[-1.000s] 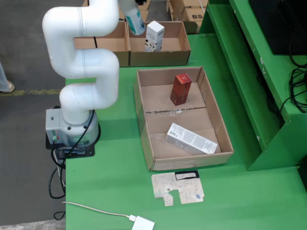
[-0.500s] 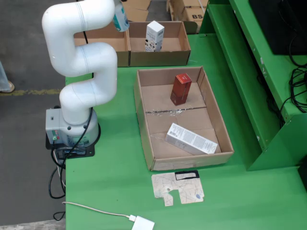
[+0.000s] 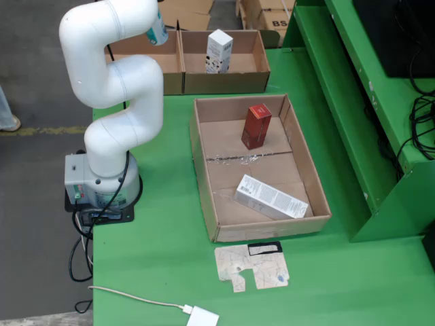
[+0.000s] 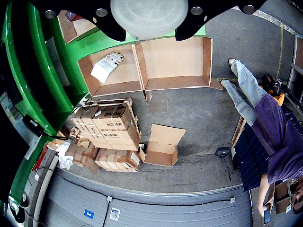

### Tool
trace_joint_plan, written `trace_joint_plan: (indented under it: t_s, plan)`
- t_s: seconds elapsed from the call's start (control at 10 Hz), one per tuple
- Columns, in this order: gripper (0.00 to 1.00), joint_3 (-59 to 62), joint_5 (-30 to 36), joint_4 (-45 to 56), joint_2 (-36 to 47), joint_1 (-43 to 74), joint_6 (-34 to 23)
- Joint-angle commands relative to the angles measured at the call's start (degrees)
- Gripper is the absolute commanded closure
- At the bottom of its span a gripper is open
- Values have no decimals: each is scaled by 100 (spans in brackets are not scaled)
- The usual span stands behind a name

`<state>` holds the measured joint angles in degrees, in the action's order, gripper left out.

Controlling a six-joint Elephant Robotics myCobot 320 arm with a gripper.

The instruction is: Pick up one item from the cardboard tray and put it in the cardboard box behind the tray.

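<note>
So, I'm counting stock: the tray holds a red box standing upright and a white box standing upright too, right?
Not quite. In the fixed view the red box stands upright in the tray, but the white box lies flat on its side.

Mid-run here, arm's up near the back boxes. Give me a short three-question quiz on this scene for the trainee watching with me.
1. True or false: the red box in the cardboard tray is lying flat.
2. How many items are in the tray right now?
3. In the fixed view, which back box holds the white carton: A) the left box, B) the right box, C) neither?

Key:
1. False. It stands upright near the far end.
2. Two: the red box and a white box lying flat near the front.
3. B. The carton stands upright in the right box.
</note>
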<state>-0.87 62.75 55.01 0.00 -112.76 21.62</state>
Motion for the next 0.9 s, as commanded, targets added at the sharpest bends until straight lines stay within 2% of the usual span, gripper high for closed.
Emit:
trace_joint_plan:
  t_s: [0.0,0.2,0.3,0.4,0.5,0.7,0.8]
  plan:
    - [100,87,-99,85,-96,-614,320]
    - [100,87,-116,-54,-263,-554,240]
    - [100,87,-142,-453,-542,-336,-71]
    - [100,87,-142,-453,-542,-336,-71]
    - [100,87,-146,-2550,-1827,447,-1350]
    - [100,87,-146,-2549,-1827,447,-1350]
    - [100,87,-388,-4593,-2952,937,-2212]
